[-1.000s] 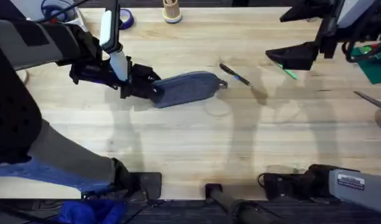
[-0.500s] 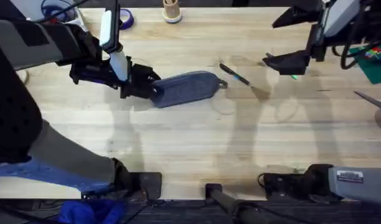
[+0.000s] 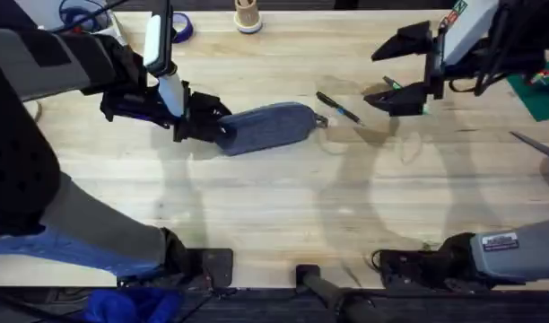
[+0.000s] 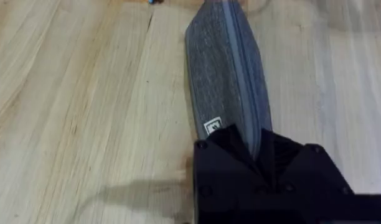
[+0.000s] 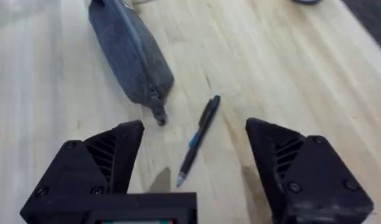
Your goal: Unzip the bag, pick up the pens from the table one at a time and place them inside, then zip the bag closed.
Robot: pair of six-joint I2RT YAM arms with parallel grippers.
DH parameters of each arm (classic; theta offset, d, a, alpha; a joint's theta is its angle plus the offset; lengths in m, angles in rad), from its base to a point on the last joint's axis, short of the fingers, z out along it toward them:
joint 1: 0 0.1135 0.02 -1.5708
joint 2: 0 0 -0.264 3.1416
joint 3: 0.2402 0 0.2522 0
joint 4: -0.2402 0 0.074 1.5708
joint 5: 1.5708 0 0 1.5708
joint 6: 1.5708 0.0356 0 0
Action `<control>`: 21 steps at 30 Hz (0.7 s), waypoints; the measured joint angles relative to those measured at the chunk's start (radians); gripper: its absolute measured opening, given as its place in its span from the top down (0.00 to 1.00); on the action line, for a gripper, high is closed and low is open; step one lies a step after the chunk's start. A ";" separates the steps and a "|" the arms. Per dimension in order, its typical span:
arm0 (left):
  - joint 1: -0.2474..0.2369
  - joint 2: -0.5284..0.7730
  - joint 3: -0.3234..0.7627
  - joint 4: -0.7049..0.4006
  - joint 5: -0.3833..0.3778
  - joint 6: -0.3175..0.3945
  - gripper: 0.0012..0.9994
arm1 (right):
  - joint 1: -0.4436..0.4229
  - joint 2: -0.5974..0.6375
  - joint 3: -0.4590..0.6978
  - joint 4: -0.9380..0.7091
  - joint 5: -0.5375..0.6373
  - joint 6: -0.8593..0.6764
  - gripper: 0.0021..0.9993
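The grey-blue bag [image 3: 267, 126] lies on the table [image 3: 274, 206], zipper closed, its pull tab [image 3: 320, 121] at the right end. My left gripper [image 3: 212, 126] is shut on the bag's left end; in the left wrist view the bag [image 4: 225, 74] runs out from between the black fingers [image 4: 265, 177]. The dark pen [image 3: 337, 107] lies just right of the pull tab. My right gripper [image 3: 405, 70] hovers open a little right of that pen. In the right wrist view the dark pen [image 5: 200, 138] lies between the spread fingers, beside the bag [image 5: 131, 56]. A green sliver [image 3: 392, 83], probably the green pen, shows by the right gripper.
A blue tape roll [image 3: 180, 27] and a small wooden holder [image 3: 248, 16] sit at the far edge. A green mat [image 3: 536, 91] with small items lies at the right edge, with a dark pointed tool [image 3: 535, 144] in front of it. The near half of the table is bare wood.
My right gripper has moved left toward the dark pen and now covers most of the green pen. The left gripper and the bag have not moved.
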 joint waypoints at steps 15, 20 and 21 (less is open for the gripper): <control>0.000 0.000 -0.001 0.016 0.003 0.000 0.96 | 0.047 0.102 0.000 -0.112 -0.024 -0.140 0.00; 0.000 0.000 -0.001 0.016 0.003 0.000 0.96 | 0.075 0.103 0.000 -0.089 0.047 -0.156 0.00; 0.000 0.000 -0.001 0.016 0.003 0.000 0.96 | 0.082 0.103 0.001 -0.085 0.067 -0.158 0.00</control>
